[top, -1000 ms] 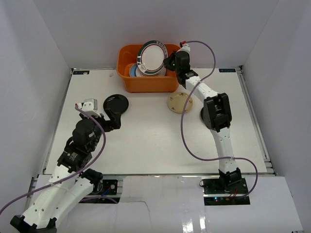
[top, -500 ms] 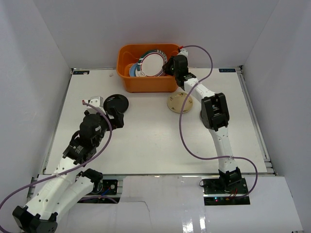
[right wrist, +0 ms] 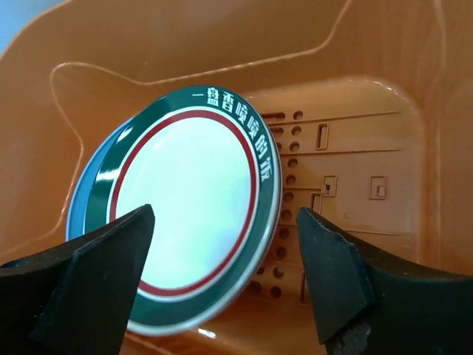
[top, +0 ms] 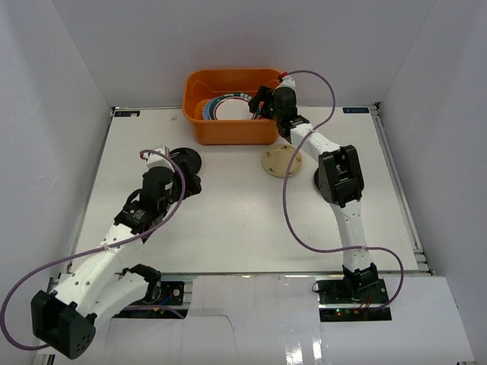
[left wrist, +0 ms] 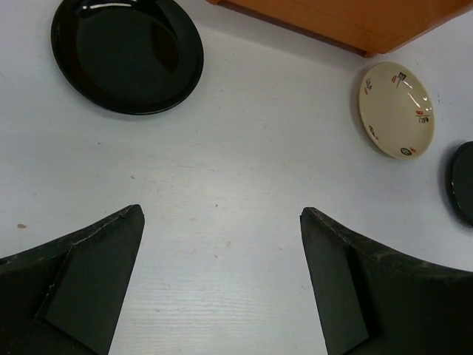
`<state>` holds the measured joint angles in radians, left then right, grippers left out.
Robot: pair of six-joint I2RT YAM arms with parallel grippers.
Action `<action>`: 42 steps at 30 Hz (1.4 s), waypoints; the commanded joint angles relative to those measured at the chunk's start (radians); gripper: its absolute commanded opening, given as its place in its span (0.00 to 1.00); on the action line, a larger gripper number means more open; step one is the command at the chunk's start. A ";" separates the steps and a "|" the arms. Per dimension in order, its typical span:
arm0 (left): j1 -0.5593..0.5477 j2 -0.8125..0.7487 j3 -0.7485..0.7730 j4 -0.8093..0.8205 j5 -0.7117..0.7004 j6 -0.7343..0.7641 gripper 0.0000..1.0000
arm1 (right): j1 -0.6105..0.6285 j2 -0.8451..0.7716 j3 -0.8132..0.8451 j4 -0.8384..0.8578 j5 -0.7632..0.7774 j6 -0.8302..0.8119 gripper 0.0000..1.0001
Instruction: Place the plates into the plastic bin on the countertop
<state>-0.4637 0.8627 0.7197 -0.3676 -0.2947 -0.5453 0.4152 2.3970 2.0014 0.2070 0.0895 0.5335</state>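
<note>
The orange plastic bin (top: 228,125) stands at the back of the white countertop (top: 236,220). My right gripper (top: 260,103) hangs open over the bin's right side. In the right wrist view that gripper (right wrist: 225,222) has its fingers apart either side of a green-rimmed white plate (right wrist: 185,214), which lies loose in the bin (right wrist: 355,148) on a blue plate (right wrist: 80,200). My left gripper (top: 190,181) is open and empty just short of a glossy black plate (top: 185,158). The left wrist view shows this black plate (left wrist: 127,55) ahead of the left gripper (left wrist: 222,222).
A small tan plate (top: 282,161) lies in front of the bin's right corner, also in the left wrist view (left wrist: 396,109). Another black plate (left wrist: 463,181) lies further right, mostly under the right arm (top: 338,179). White walls close in the countertop.
My right gripper lowered the green-rimmed plate into the bin and opened, letting it go. The left arm reached forward toward the black plate, still open.
</note>
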 commanded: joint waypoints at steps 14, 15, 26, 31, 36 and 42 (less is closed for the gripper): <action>0.279 0.323 0.012 0.209 0.179 -0.277 0.93 | -0.001 -0.798 -0.691 0.143 -0.036 -0.119 0.49; 0.345 0.332 -0.005 0.225 0.199 -0.284 0.91 | -0.009 -0.849 -0.766 0.161 -0.031 -0.101 0.37; 0.576 0.588 -0.014 0.443 0.430 -0.340 0.70 | -0.403 -1.343 -1.539 0.209 -0.080 0.152 0.32; 0.586 0.729 0.035 0.493 0.439 -0.332 0.63 | -0.440 -1.342 -1.564 0.166 -0.017 0.120 0.55; 0.591 0.840 0.079 0.527 0.469 -0.331 0.56 | -0.568 -1.336 -1.629 0.150 -0.017 0.120 0.63; 0.591 0.903 0.107 0.547 0.483 -0.343 0.31 | -0.713 -1.244 -1.659 0.158 -0.088 0.126 0.68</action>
<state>0.1226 1.7489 0.8074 0.1692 0.1696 -0.8913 -0.2619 1.1091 0.3531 0.3401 0.0402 0.6525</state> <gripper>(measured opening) 0.345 0.679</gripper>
